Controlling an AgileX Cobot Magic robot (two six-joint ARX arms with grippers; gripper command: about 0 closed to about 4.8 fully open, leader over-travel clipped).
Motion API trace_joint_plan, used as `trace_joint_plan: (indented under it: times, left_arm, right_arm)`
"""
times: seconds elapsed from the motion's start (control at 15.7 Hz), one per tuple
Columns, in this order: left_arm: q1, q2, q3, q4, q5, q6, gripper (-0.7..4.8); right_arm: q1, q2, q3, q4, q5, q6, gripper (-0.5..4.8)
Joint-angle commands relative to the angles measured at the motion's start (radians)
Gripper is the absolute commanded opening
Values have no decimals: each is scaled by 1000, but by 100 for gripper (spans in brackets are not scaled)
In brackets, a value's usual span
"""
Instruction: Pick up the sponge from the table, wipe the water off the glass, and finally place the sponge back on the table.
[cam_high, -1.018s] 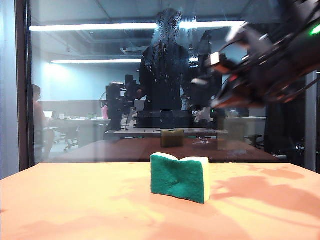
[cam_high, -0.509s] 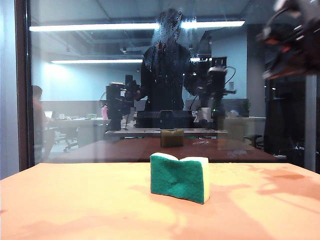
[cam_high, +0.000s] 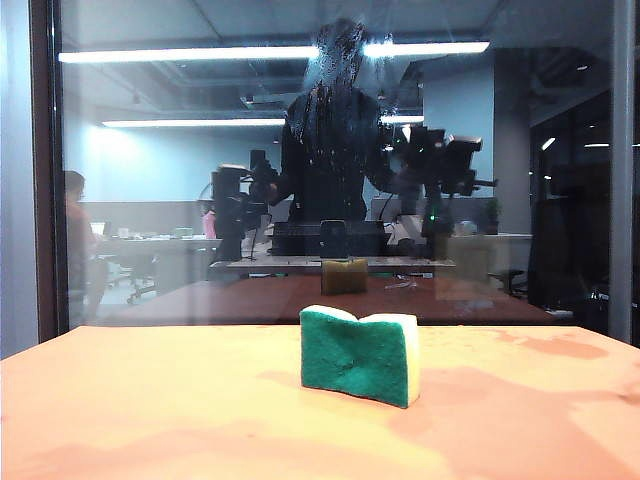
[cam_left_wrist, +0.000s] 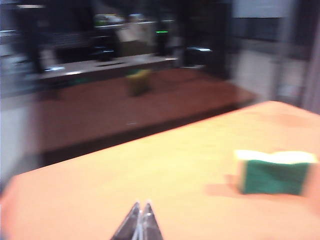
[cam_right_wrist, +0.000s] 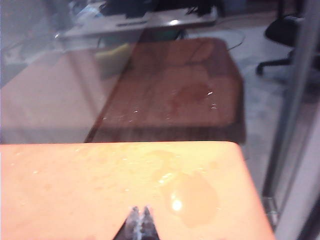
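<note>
Exterior view: the sponge (cam_high: 361, 353) stands on its edge near the middle of the orange table (cam_high: 150, 410), green face toward the camera, cream layer on its right. Behind it rises the glass (cam_high: 200, 180), its dark frame edge at far left, with a smeary patch of water (cam_high: 338, 60) high up at centre. Neither arm shows here.

Left wrist view: the left gripper (cam_left_wrist: 140, 223) hovers over the table's left part, its tips pressed together and holding nothing. The sponge (cam_left_wrist: 274, 172) sits well apart to its right.

Right wrist view: the right gripper (cam_right_wrist: 138, 223) is clenched and empty above the table's right far corner, near a wet patch (cam_right_wrist: 192, 195). Droplets (cam_right_wrist: 212, 99) glint on the glass beyond.
</note>
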Motion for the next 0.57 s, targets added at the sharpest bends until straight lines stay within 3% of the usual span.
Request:
trace_joint_plan:
  times: [0.06, 0.57]
  left_arm:
    - [0, 1, 3, 9, -191, 3, -6]
    - [0, 1, 3, 10, -438, -45, -6]
  right_arm:
    - [-5, -92, -53, 11, 14, -3, -6]
    - [-4, -406, -237, 16, 63, -3, -6]
